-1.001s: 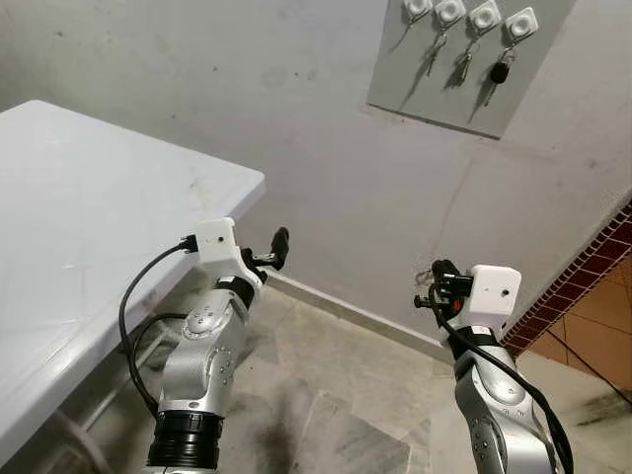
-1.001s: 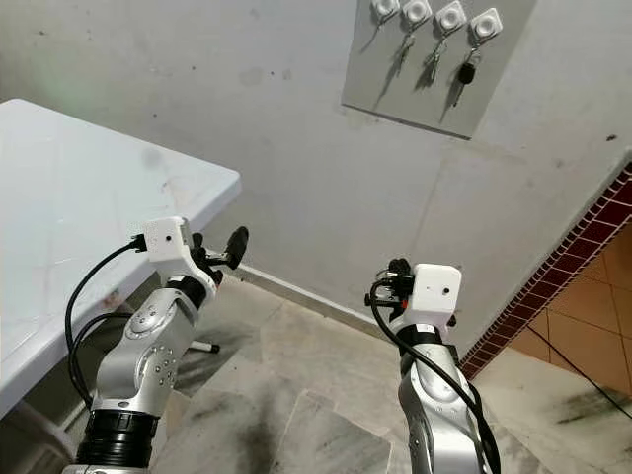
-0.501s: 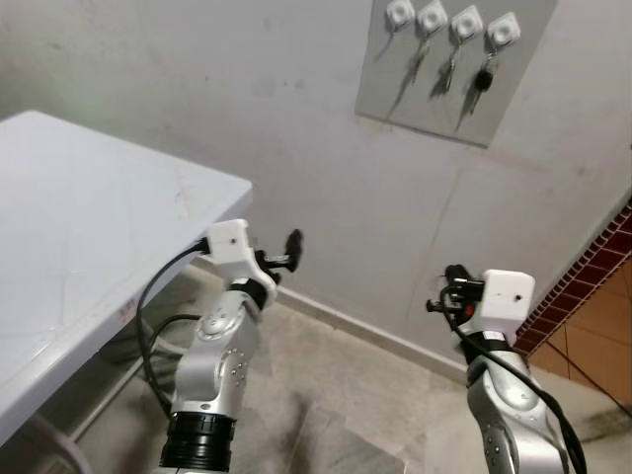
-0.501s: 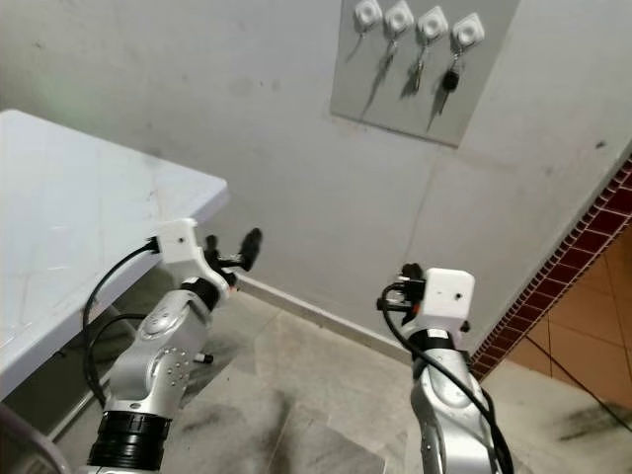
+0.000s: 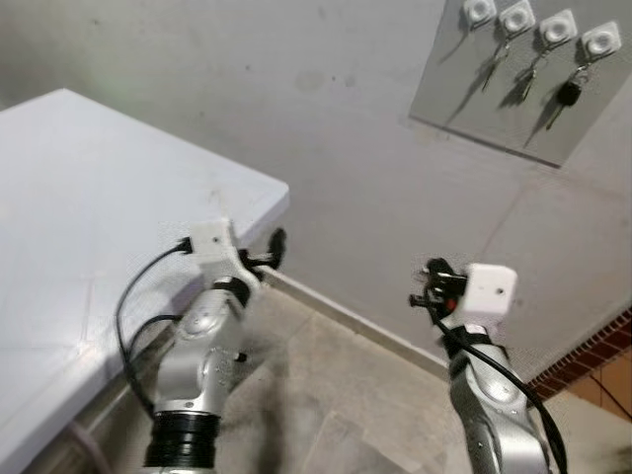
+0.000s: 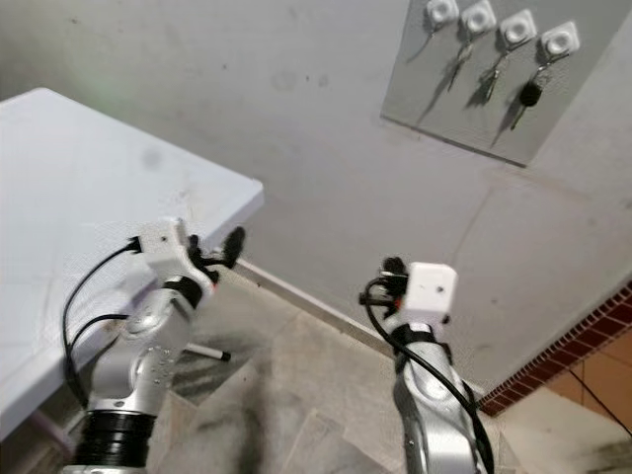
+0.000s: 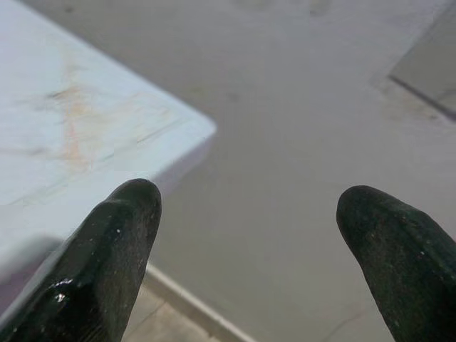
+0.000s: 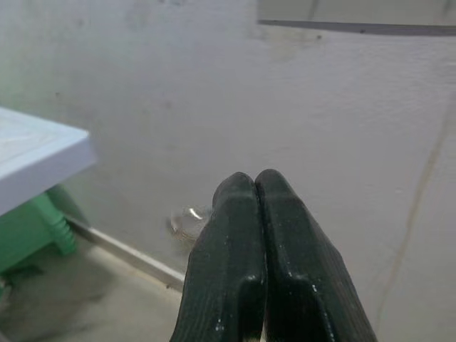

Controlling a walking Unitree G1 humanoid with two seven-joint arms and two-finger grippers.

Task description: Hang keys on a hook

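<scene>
Keys hang from white square hooks on the grey wall board, well above my pinched-together right gripper; my left gripper gapes wide beside the white table.

On my feed, the white tabletop fills the left side of the head views, its rounded corner reaching toward the frame's middle, just short of the grey wall. Its surface shows faint scuffs and a brownish stain near that corner; I see nothing lying on it. Under the corner, at the lower left of the right wrist frame, a green leg stands on the floor. The floor is pale stone tile, dirty in patches, running along the bottom of the frame. At the upper right, a grey wall board carries four white hooks, with keys hanging from three of them.
</scene>
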